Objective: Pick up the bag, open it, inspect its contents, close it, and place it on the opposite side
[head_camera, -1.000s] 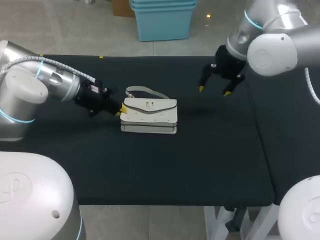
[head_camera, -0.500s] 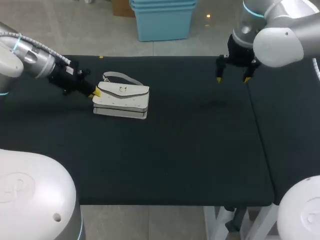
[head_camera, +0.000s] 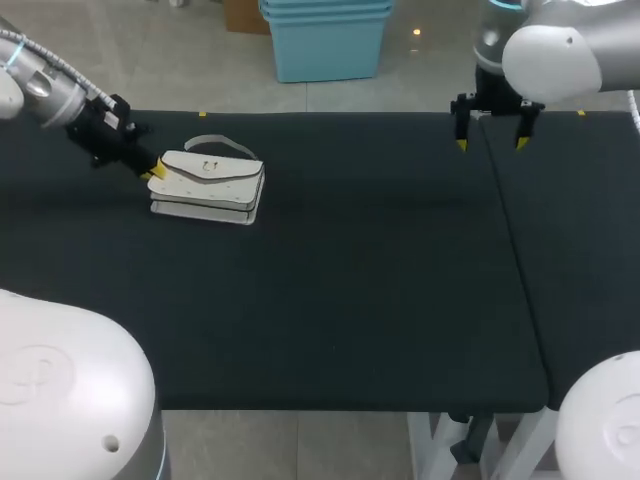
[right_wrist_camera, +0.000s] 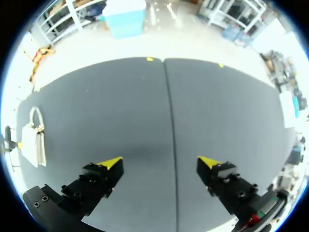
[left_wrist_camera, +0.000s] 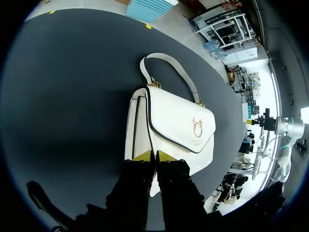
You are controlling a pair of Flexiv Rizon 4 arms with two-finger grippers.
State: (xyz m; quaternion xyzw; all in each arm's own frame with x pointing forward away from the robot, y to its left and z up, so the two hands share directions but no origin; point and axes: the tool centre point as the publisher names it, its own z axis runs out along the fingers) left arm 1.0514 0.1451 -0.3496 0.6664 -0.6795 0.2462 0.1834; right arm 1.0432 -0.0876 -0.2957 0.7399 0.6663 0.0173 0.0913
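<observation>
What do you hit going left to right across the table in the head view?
left gripper → white bag → right gripper

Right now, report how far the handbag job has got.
Not quite done: the white handbag lies flap-closed on the left side of the table. In hand: the left gripper is pinched on its end; the right gripper hangs open and empty at the far edge. Left: finish moving it farther left, then release it. Whether it was opened and inspected does not show.
</observation>
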